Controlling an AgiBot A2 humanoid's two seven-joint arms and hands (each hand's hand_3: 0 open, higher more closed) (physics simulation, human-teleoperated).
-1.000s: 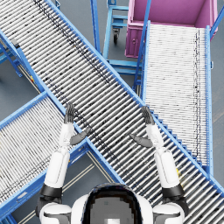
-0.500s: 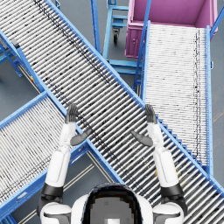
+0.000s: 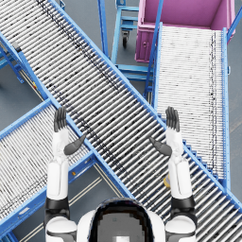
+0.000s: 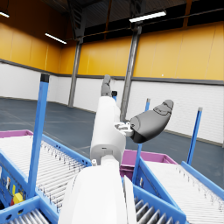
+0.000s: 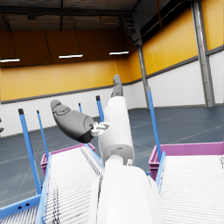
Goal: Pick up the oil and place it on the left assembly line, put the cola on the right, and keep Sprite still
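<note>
Over the last second both hands have been carried outward, while the belts and the bin have kept their places in the head view, so the camera has not shifted. The left hand [image 3: 64, 134] is now held over the left edge of the central conveyor [image 3: 113, 108], where that edge meets the left assembly line [image 3: 23, 160]. The right hand [image 3: 169, 134] is held nearer the conveyor's right edge, below the near end of the right assembly line [image 3: 189, 80]. A wider stretch of bare rollers is thus left between them.

Each hand is spread: the fingers are stretched straight ahead, the thumb is turned in toward the other hand, and nothing is gripped or touched. The same posture is shown in both wrist views, with hall, posts, rollers and pink bins behind.

No cola or Sprite can be made out in any of the views, neither on the central conveyor, nor on either side line, nor in the visible part of the pink bin [image 3: 144, 45] at the far end of the right line. No relation between those two and either hand can therefore be given. A yellow bottle, likely the oil, is partly seen just beside the right forearm.

The widening is judged to be a ready stance, not a reach. Nothing of the sorting appears to be done, and the first pick is still to be begun.
</note>
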